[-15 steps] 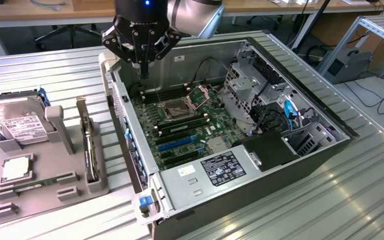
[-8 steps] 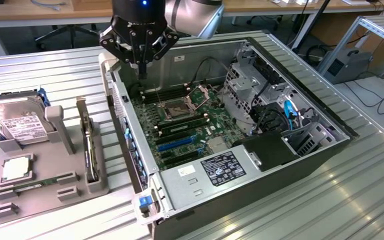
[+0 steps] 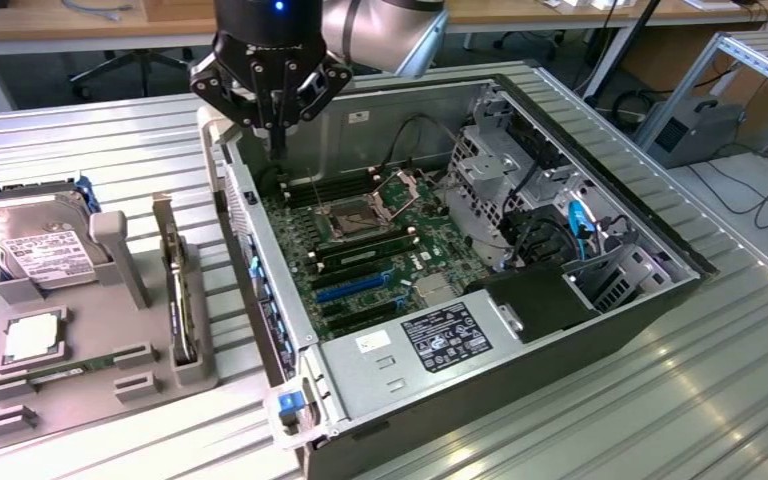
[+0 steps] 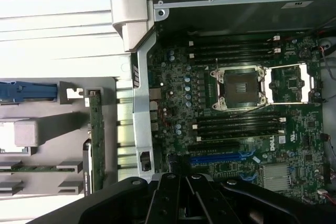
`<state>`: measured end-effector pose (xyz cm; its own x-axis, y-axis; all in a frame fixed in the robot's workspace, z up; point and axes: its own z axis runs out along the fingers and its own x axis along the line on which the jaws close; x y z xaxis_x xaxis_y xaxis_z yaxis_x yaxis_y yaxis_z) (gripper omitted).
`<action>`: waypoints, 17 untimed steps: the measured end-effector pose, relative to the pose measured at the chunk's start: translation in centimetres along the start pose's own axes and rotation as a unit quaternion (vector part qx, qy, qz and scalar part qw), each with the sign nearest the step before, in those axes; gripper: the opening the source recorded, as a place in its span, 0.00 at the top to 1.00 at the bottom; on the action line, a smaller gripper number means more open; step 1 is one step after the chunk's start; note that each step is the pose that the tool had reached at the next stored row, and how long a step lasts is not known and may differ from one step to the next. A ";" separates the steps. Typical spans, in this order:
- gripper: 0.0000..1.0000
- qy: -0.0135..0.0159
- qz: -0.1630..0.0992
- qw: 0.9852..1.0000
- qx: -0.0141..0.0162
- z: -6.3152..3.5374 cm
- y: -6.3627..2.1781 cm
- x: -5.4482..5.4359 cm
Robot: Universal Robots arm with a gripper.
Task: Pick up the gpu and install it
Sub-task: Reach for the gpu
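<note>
Case [image 3: 398, 115]: you see it open, motherboard [image 3: 371, 250] exposed | Tray [image 3: 144, 385]: beside case, exterior view's left | gpu [image 3: 177, 290]: on edge in tray, untouched | Gripper [image 3: 279, 148]: fingers closed, empty, over case rim, well apart from gpu.

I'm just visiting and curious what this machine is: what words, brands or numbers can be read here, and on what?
"DELL": white print on the motherboard, as far as I can tell.
White label on the hard drive: print too small to read.
Label on the power supply: too small to read.
Sticker on the computer case wall: too small to read.
</note>
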<state>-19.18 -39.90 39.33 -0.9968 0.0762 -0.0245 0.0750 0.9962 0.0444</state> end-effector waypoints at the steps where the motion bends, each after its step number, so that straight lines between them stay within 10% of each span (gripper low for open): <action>1: 0.89 0.000 0.000 1.000 0.000 0.00 0.00 0.1; 17: 0.89 0.000 0.000 1.000 0.000 -0.04 -0.09 1.2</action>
<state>-20.42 -39.89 39.33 -0.9968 0.0762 -0.0245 0.0751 0.9962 0.0443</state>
